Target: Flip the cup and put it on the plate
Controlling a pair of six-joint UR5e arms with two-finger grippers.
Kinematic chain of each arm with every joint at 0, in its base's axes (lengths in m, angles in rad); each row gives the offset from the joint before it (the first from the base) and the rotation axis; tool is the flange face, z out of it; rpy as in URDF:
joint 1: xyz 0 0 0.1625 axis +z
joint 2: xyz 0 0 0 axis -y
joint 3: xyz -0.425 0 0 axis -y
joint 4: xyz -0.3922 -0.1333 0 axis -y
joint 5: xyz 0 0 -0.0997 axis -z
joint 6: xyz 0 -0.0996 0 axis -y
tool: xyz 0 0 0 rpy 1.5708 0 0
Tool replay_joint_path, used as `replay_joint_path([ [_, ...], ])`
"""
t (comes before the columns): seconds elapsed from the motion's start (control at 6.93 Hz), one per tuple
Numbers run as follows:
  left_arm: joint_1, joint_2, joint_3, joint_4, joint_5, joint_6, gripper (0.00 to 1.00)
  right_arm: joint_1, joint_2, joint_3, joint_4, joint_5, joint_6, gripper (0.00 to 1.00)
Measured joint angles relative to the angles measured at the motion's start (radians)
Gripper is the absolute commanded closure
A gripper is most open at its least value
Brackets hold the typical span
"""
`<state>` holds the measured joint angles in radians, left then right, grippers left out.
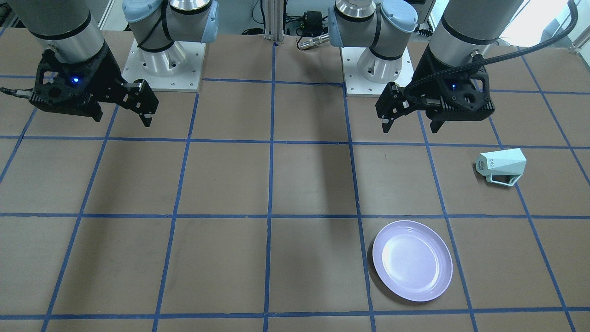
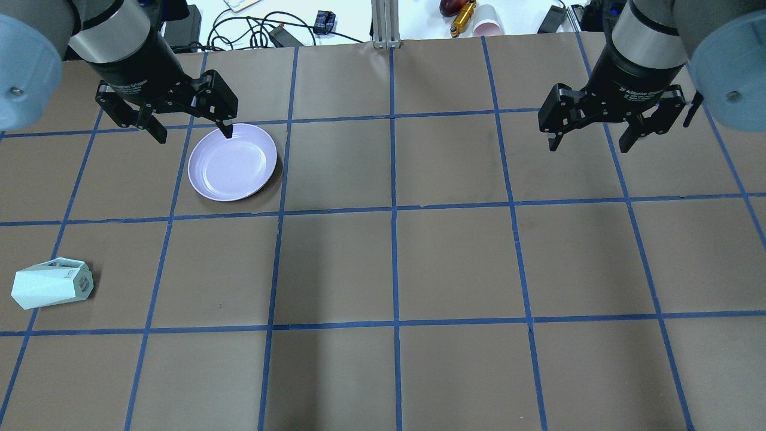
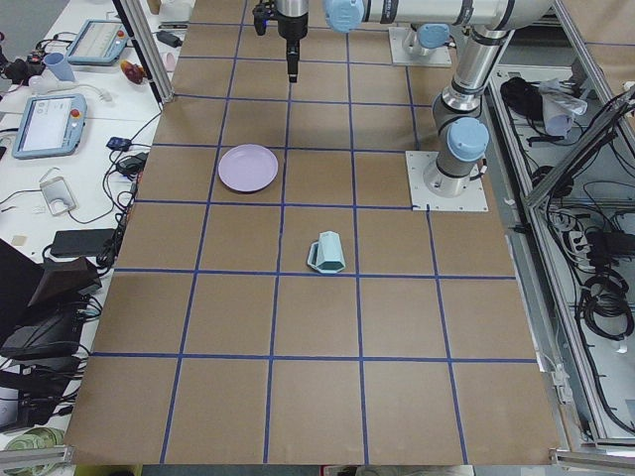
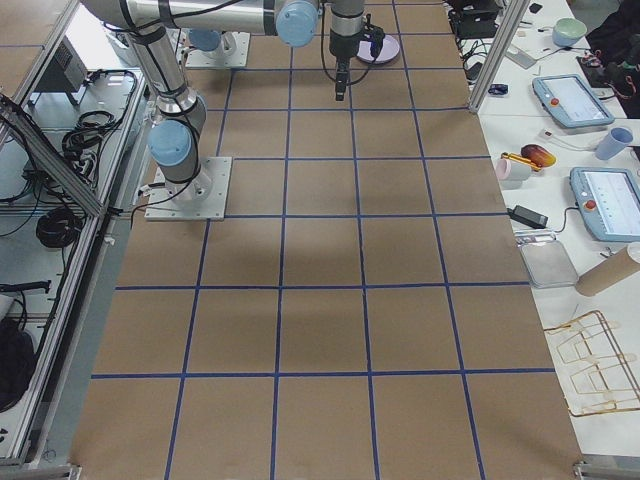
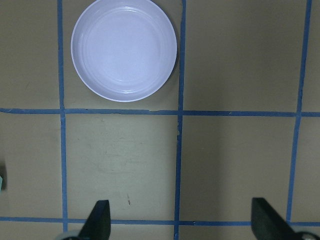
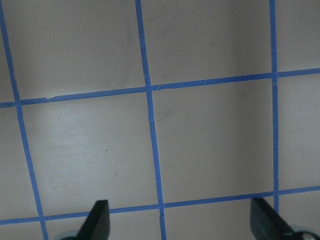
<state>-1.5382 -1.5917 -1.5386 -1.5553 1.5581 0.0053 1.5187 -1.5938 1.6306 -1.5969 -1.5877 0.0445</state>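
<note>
The pale mint-green cup (image 2: 51, 283) lies on its side on the table's left part, handle toward the far side; it also shows in the front view (image 1: 501, 163) and the left side view (image 3: 326, 252). The lavender plate (image 2: 232, 161) sits empty farther out, also in the front view (image 1: 411, 259) and the left wrist view (image 5: 124, 49). My left gripper (image 2: 194, 135) hangs open and empty above the table, near the plate's near edge and well apart from the cup (image 5: 182, 222). My right gripper (image 2: 588, 147) hangs open and empty over bare table on the right (image 6: 180, 222).
The brown table carries a blue tape grid (image 2: 392, 209). The two arm bases (image 1: 163, 60) (image 1: 375, 64) stand at the robot's edge. Cables and a pink cup (image 2: 486, 27) lie beyond the far edge. Tablets and tools sit on the side benches (image 4: 585, 100).
</note>
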Motion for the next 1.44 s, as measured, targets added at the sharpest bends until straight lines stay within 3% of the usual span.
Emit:
replay_joint_path([
  [1.44, -0.002, 0.021, -0.050, -0.005, -0.024, -0.002, 0.00, 0.000, 0.000, 0.000, 0.000, 0.000, 0.000, 0.00],
])
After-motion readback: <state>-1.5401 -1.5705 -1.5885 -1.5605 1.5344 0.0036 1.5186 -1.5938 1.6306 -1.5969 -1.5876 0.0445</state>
